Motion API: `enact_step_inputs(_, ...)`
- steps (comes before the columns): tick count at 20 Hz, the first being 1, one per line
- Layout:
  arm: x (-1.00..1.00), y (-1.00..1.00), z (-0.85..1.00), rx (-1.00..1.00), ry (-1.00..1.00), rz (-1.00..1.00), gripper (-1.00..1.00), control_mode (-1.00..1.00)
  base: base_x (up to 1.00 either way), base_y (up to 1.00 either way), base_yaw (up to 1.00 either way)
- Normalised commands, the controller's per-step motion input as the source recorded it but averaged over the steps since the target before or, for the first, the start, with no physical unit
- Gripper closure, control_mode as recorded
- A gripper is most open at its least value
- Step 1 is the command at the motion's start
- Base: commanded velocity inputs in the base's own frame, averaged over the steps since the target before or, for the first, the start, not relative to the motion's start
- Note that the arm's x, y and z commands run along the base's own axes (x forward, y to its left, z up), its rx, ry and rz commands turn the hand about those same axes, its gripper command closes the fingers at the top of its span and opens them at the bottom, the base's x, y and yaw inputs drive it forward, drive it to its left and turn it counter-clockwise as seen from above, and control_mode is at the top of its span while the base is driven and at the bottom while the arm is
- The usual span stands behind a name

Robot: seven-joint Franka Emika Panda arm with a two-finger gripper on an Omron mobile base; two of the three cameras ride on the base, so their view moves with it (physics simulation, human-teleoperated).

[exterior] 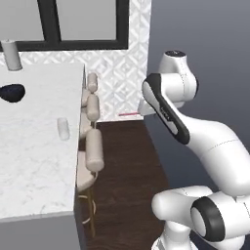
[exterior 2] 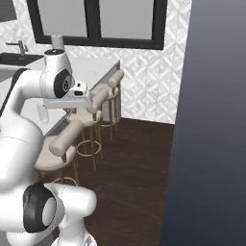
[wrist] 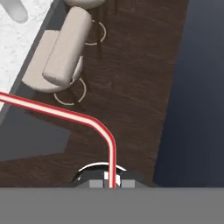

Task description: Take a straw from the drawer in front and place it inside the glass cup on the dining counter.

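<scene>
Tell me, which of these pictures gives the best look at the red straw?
The hand view: the straw runs large across it, red with a white stripe and a bend, rising from between the shut gripper. The left base view gives a thin pink line beside the arm. In the right base view I cannot make it out.

No readable text, no labels, no brands, no numbers, no signs on anything

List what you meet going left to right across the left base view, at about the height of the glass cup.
Dining counter → glass cup → row of stools → dark wood floor → straw → robot arm.
</scene>
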Motion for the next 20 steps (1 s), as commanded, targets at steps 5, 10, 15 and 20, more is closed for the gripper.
enact_step_inputs(5,0.00,0.00,0.00,0.00,0.00,0.00,1.00,1.00,0.76,-0.60,0.56)
enact_step_inputs(10,0.00,0.00,0.00,0.00,0.00,0.00,1.00,1.00,0.83,-0.52,0.59)
enact_step_inputs(15,0.00,0.00,0.00,0.00,0.00,0.00,1.00,1.00,0.47,-0.51,0.65)
enact_step_inputs(20,0.00,0.00,0.00,0.00,0.00,0.00,1.00,1.00,0.19,-0.50,0.70)
